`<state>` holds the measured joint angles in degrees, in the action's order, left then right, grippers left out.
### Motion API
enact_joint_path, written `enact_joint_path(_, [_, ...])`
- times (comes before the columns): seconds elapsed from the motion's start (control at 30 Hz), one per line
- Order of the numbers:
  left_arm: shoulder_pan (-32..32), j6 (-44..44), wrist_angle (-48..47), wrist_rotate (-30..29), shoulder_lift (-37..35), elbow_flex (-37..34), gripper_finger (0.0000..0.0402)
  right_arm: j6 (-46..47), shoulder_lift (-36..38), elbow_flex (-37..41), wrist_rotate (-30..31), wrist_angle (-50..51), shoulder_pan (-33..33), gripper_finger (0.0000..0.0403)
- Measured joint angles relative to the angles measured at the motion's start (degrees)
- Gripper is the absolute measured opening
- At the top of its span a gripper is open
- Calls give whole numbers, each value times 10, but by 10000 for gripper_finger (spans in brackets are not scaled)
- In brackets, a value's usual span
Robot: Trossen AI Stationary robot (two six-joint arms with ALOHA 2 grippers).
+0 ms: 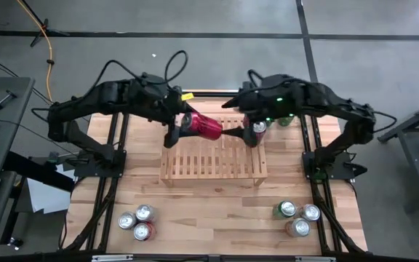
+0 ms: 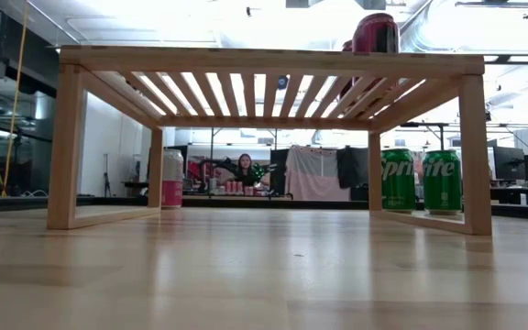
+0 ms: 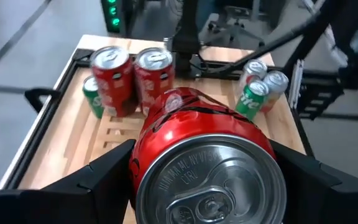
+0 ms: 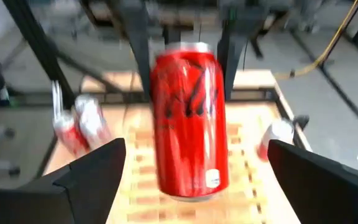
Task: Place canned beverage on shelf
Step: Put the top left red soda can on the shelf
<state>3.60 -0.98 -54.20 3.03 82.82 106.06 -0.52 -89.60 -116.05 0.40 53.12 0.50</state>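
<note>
A red can (image 1: 204, 125) lies on its side in the air over the far part of the light wooden slatted shelf (image 1: 213, 164). My left gripper (image 1: 182, 125) is shut on it from the table's left; in the left wrist view the can's lid (image 3: 210, 186) faces the camera. My right gripper (image 1: 237, 133) stands open at the can's other end, its fingers (image 4: 95, 174) wide on either side of the can (image 4: 188, 118) and apart from it. Two red cans (image 3: 112, 79) stand upright on the shelf's far right corner. My left gripper pinches the red can's round side wall (image 3: 140, 155) between its two fingers (image 3: 104, 174), one on each side. The fingers come from the table's left, slanting a little down, and lie along the can. The can is lifted clear of the shelf, its lid end toward my wrist.
Three cans (image 1: 138, 220) stand near the table's front left and three more (image 1: 297, 217) at the front right. Two green cans (image 2: 420, 181) stand on the table behind the shelf's right legs, and a pink and white can (image 2: 171, 179) behind its left. A person sits in the room beyond.
</note>
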Motion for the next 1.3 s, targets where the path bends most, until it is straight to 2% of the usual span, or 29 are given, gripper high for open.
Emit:
enact_joint_path(0.13, [-18, 37, 0, -35, 7, 2, 288, -9, -48, -39, 0, 41, 2, 382])
enact_joint_path(0.23, [-26, 53, 0, -44, 8, 2, 288, -10, -76, -44, -4, 29, 2, 382])
enact_joint_path(0.37, [-33, 71, 3, -51, 9, 2, 288, -10, -106, -44, -41, 12, 2, 382])
enact_joint_path(0.53, [-38, 92, 14, -51, 9, 2, 288, -3, -128, -44, -45, -12, 2, 373])
enact_joint_path(0.6, [-37, 91, 9, -51, 9, 2, 288, -1, -127, -45, -45, -16, -2, 353])
enact_joint_path(0.73, [-37, 88, 10, -50, 9, 2, 310, -6, -125, -45, -31, -6, -8, 281])
enact_joint_path(0.93, [-37, 96, 17, -53, 4, 3, 349, -10, -120, -45, -24, 39, -8, 282])
enact_joint_path(1.1, [-29, 100, 9, -53, -7, 2, 355, -21, -103, -45, -25, 99, -1, 282])
enact_joint_path(1.2, [-15, 71, 7, -56, -29, 2, 356, -22, -86, -45, -24, 110, -1, 282])
enact_joint_path(1.3, [1, 36, 26, -51, -56, -40, 356, -12, -60, -42, -20, 113, -2, 282])
